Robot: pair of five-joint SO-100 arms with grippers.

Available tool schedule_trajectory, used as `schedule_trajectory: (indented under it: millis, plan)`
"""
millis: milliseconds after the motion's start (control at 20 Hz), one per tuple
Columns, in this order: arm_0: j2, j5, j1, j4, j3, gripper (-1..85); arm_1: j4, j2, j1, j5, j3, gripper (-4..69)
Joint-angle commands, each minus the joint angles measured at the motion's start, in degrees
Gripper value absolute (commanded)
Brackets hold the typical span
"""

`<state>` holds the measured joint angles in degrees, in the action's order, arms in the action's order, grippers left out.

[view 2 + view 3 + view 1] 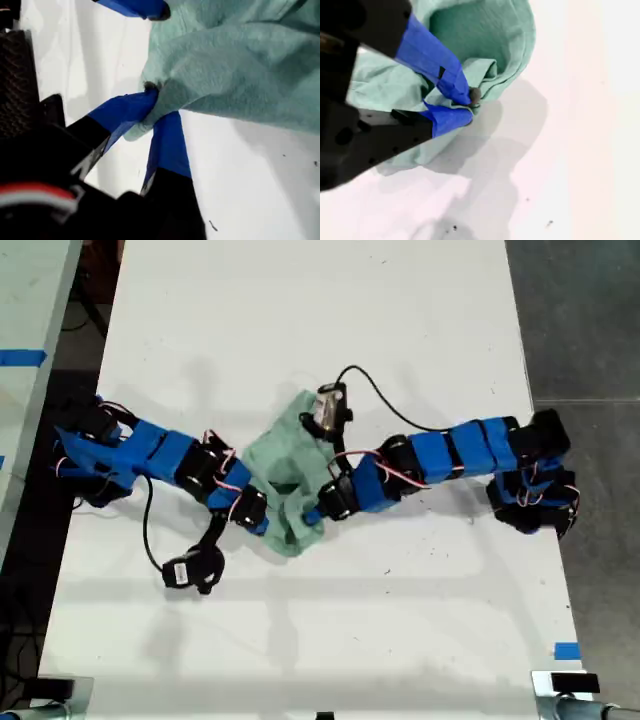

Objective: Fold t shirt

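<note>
The t shirt (285,455) is a small mint-green cloth, bunched and wrinkled in the middle of the white table (300,320), between the two blue arms. My first gripper (265,523) comes in from the exterior view's left and is shut on a fold of the t shirt (235,65) at its near edge (157,102). My second gripper (313,512) reaches in from the exterior view's right. It is shut on a hem of the t shirt (470,30) close beside the first (470,105). Its blue fingertip (145,7) shows in the first wrist view.
Black wrist cameras (190,570) (330,408) stick out from the arms, and a black cable (385,405) loops over the table. Blue tape marks (566,650) sit near the table's edge on the exterior view's right. Grey floor (590,320) lies beyond it.
</note>
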<state>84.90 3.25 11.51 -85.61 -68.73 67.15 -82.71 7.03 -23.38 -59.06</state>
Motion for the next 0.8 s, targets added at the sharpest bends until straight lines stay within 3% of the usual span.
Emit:
schedule_trajectory:
  millis: [0, 150, 300, 350, 400, 450, 700, 750]
  plan:
    - [10.0, -5.6, -13.5, -1.8, -2.7, -0.2, -3.0, -6.9, -10.9, -2.6, -2.7, 1.4]
    - [9.4, -14.4, -28.7, -1.8, -4.1, -0.2, -2.0, -6.3, -20.8, -2.5, -6.9, 1.4]
    - [4.1, -21.2, -37.7, -1.1, 2.1, -0.2, -1.4, -6.3, -26.5, -3.0, -9.5, 1.9]
    - [2.4, -23.6, -40.2, -1.0, 4.1, 4.0, -0.2, -6.5, -28.0, -4.0, -9.2, 5.6]
    - [0.8, -26.5, -42.5, -0.8, 5.9, 13.3, 1.9, -7.0, -29.9, -4.6, -8.8, 14.8]
    - [-0.2, -29.0, -44.7, -0.6, 6.4, 15.9, 4.3, -8.2, -31.7, -5.2, -8.5, 19.7]
    - [3.7, -35.4, -52.7, -3.3, 9.1, 11.5, 16.7, -20.0, -39.9, -8.8, -9.3, 25.2]
    - [7.5, -36.1, -53.1, -3.8, 10.1, 0.5, 18.5, -23.0, -40.5, -9.4, -9.6, 20.4]
